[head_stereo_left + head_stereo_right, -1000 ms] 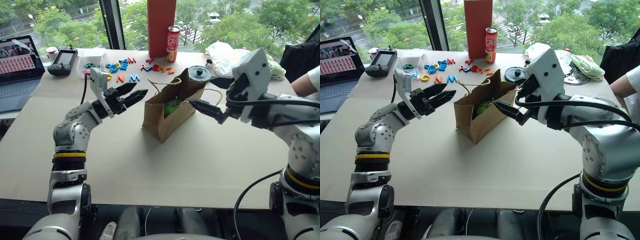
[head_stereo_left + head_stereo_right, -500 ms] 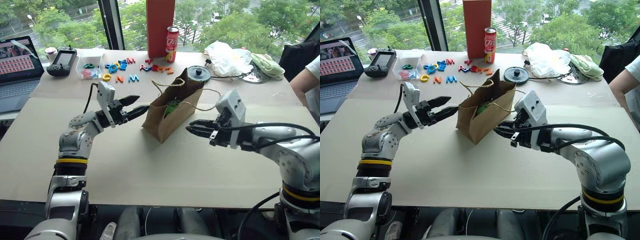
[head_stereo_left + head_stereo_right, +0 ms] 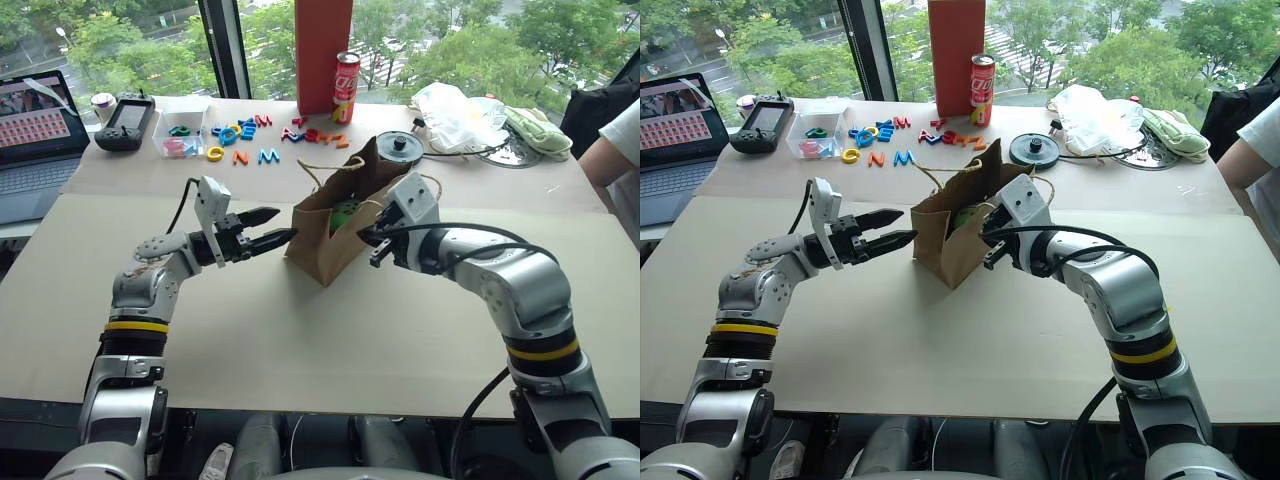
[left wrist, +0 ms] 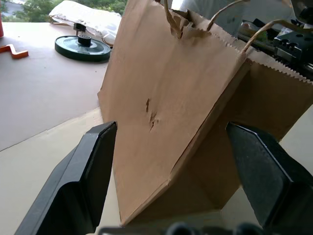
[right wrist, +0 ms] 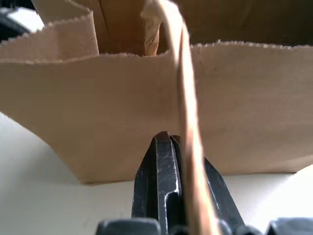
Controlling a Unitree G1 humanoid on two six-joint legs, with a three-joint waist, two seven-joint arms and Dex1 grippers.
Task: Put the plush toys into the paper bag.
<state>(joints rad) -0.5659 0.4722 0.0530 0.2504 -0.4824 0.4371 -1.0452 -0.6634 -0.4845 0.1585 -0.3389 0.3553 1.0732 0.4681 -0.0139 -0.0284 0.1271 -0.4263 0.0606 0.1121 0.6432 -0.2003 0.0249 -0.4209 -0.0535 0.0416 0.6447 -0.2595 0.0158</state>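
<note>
Mid-table, the paper bag (image 3: 335,235) stands upright with its mouth open and leaning a little; a green plush toy (image 3: 345,213) sits inside. Red chili toy: cannot tell where it is.

Right gripper (image 3: 372,241) is at the bag's 3 o'clock side, fingers pressed fully together with nothing between them; in the right wrist view the twine handle (image 5: 188,147) drapes over the closed tips, which sit just at the bag wall. Left gripper (image 3: 268,226) is at the bag's 9 o'clock, jaws wide, straddling the bag's corner edge, not touching.

Likely step: steadying or tidying the bag. To do it well, the left pincer should close gently on the paper edge only, and the right should avoid snagging the handle and tipping the bag.

Around: plastic letters (image 3: 240,135) at 11 o'clock, red box (image 3: 322,50) and soda can (image 3: 345,88) at 12, dark round lid (image 3: 398,147) at 1, laptop (image 3: 35,130) far at 10. A person's arm (image 3: 612,160) is at 3. Nothing blocks either arm.
</note>
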